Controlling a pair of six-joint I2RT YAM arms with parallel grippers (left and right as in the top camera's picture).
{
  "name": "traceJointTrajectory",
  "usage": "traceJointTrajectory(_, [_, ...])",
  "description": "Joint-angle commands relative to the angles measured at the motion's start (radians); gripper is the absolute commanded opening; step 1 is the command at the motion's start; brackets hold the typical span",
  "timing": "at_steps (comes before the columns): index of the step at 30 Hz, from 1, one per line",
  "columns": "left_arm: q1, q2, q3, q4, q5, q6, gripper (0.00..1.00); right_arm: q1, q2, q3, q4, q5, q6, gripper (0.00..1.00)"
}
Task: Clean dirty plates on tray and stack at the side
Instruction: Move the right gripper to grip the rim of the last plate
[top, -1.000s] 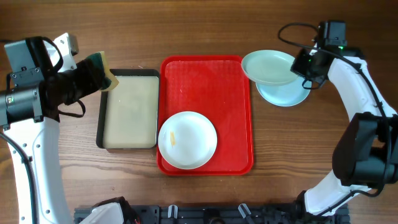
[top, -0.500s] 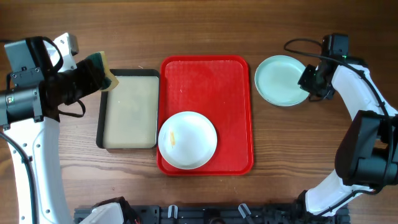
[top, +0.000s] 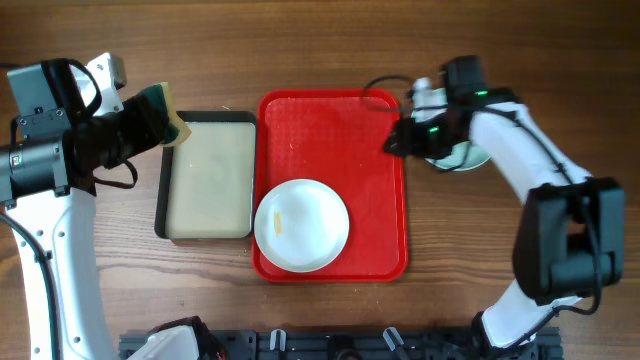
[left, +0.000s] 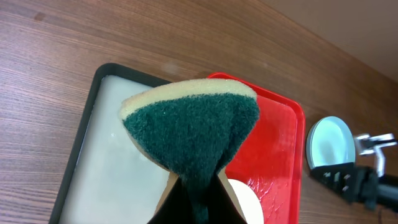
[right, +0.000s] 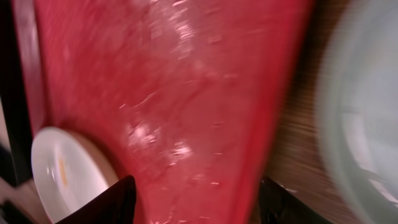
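Observation:
One white plate (top: 301, 225) with a small yellow speck lies at the front of the red tray (top: 335, 130). A light aqua plate (top: 468, 157) rests on a stack to the right of the tray, partly hidden by my right arm. Over the tray's right edge, my right gripper (top: 397, 140) is open and empty. The right wrist view shows it (right: 196, 205) above the tray (right: 186, 93), with the white plate (right: 62, 174) to the left and the aqua plate (right: 367, 112) to the right. My left gripper (top: 150, 120) is shut on a green-and-yellow sponge (left: 193, 130), held high at the left.
A black-rimmed beige tray (top: 208, 175) lies just left of the red tray, under the sponge. Bare wooden table surrounds both trays. The left arm's body fills the far left, and the right arm runs down the right side.
The right gripper set the aqua plate down on the pale plate at the right, opened, and swung left to the red tray's right edge. The left arm has not moved.

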Motion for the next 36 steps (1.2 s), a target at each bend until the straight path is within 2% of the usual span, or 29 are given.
traceJointTrajectory(1, [0.002, 0.002, -0.005, 0.006, 0.002, -0.002, 0.06, 0.182, -0.013, -0.003, 0.005, -0.031, -0.105, 0.63])
traceJointTrajectory(3, [0.002, 0.002, -0.005, 0.006, 0.002, -0.002, 0.06, 0.317, -0.013, -0.003, 0.014, 0.052, -0.101, 0.63])
traceJointTrajectory(6, [0.002, 0.002, -0.005, 0.006, 0.002, -0.002, 0.06, 0.442, -0.013, -0.003, 0.022, 0.241, -0.068, 0.63])
traceJointTrajectory(9, [0.002, 0.002, -0.005, 0.005, 0.002, -0.002, 0.06, 0.499, -0.013, -0.003, 0.032, 0.401, -0.024, 0.62])
traceJointTrajectory(11, [0.002, 0.002, -0.005, 0.003, 0.002, -0.002, 0.06, 0.499, -0.011, -0.003, 0.037, 0.404, -0.024, 0.62])
traceJointTrajectory(17, [0.002, 0.002, -0.005, -0.004, 0.002, -0.002, 0.06, 0.499, 0.021, -0.054, 0.051, 0.372, -0.023, 0.50])
traceJointTrajectory(19, [0.002, 0.002, -0.005, -0.003, 0.002, -0.002, 0.06, 0.499, 0.021, -0.077, 0.060, 0.347, -0.016, 0.35])
traceJointTrajectory(22, [0.002, 0.002, -0.005, -0.002, 0.002, -0.002, 0.06, 0.499, 0.021, -0.081, 0.056, 0.347, -0.016, 0.33])
traceJointTrajectory(24, [0.002, 0.002, -0.005, -0.002, 0.002, -0.002, 0.07, 0.499, 0.021, -0.088, 0.056, 0.347, -0.016, 0.25])
traceJointTrajectory(33, [0.002, 0.002, -0.005, -0.002, 0.002, -0.002, 0.07, 0.499, 0.021, -0.130, 0.054, 0.347, -0.016, 0.25])
traceJointTrajectory(34, [0.002, 0.002, -0.005, -0.002, 0.002, -0.002, 0.07, 0.499, 0.021, -0.134, 0.055, 0.348, -0.016, 0.22])
traceJointTrajectory(36, [0.002, 0.002, -0.005, -0.001, 0.002, -0.002, 0.07, 0.499, 0.021, -0.134, 0.056, 0.348, -0.016, 0.09])
